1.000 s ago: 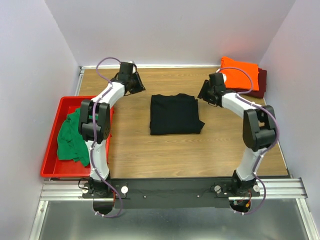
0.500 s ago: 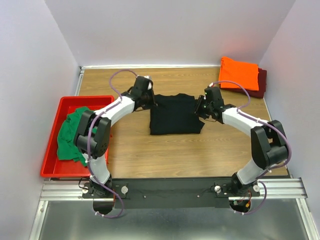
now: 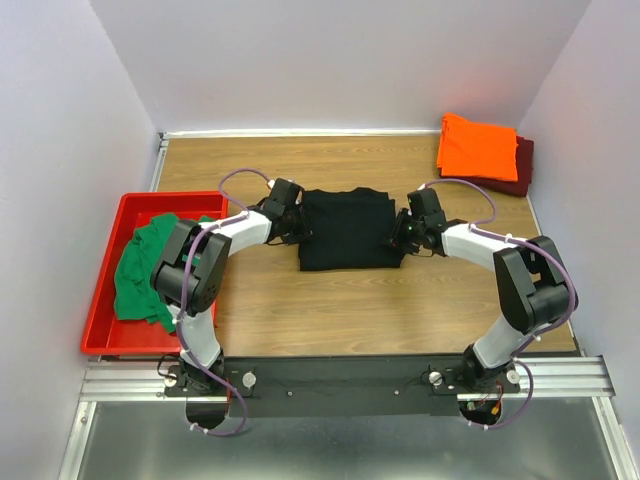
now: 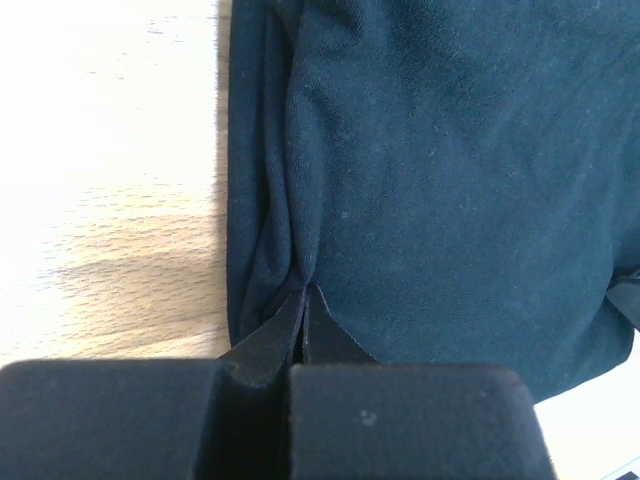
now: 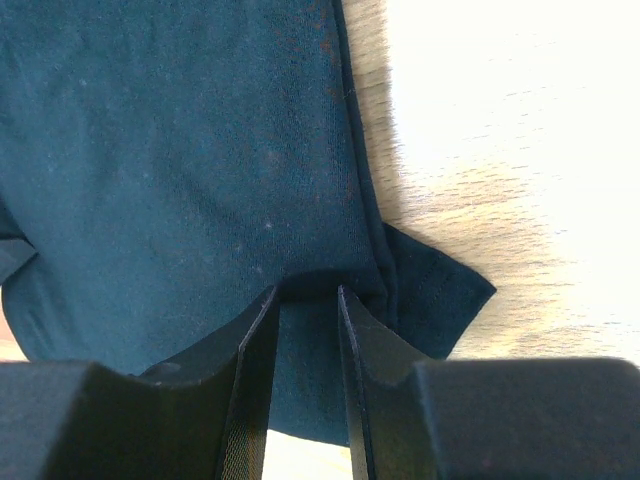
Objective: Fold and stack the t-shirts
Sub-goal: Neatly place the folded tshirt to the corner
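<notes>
Green t-shirt (image 3: 142, 268) is found nearest, heaped loosely in the red tray (image 3: 100, 335) at the left edge of the table (image 3: 330, 310). A little further in, at the middle of the wood, the black t-shirt (image 3: 350, 232) is laid flat, folded into a rough rectangle, and both arms are bent in toward it from either side. Its left edge is met by the left gripper (image 4: 305, 300): the jaws are pressed fully together, and a small ridge of black cloth is pinched up between the tips. Its right edge is met by the right gripper (image 5: 300, 295): the jaws are drawn in to a narrow gap, the layered hem lies outside them, and a corner of the fabric is left sticking out just beside the outer finger. Furthest back, in the far right corner, the orange t-shirt (image 3: 478, 147) is seen folded on top of the maroon t-shirt (image 3: 520, 165), whose edge is shown along the right side.
</notes>
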Available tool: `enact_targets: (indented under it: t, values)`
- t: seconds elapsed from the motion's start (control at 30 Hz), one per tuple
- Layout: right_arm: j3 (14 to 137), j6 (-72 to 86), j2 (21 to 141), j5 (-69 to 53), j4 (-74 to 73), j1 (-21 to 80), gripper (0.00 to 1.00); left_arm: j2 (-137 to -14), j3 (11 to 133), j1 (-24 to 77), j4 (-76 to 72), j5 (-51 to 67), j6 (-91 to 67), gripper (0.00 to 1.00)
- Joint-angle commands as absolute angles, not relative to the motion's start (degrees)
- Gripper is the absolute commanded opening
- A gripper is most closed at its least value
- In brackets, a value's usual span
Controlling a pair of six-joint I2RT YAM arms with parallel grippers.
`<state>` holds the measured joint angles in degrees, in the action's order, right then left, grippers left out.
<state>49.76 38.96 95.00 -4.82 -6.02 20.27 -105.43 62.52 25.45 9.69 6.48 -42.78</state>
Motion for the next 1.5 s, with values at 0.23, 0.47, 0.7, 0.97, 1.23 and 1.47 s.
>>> enact_targets:
  t: [0.23,0.47,0.7,0.97,1.23,1.47]
  values:
    - [48.8,38.4,93.2,-3.0,-5.9,20.3,0.39,-102.6,64.3,23.3,13.1,3.9,-38.7,0.00]
    - [50.0,36.5,89.3,-1.6,-7.3,17.3,0.58,-101.1,73.2,24.0,17.0,5.8,-34.0,0.00]
    - [49.0,35.9,89.3,-5.7,-7.4,14.9,0.76,-104.1,77.1,30.8,17.8,9.5,-32.9,0.00]
    - [50.6,34.2,93.5,-9.8,-5.5,13.4,0.79,-111.4,80.2,39.9,16.3,12.1,-32.7,0.00]
    - [51.2,35.1,99.2,-12.7,-2.3,13.4,0.78,-116.4,80.4,44.2,14.9,11.7,-33.4,0.00]
    - [50.7,36.2,100.9,-13.9,-0.5,14.1,0.75,-117.9,79.2,45.4,14.9,10.6,-33.9,0.00]
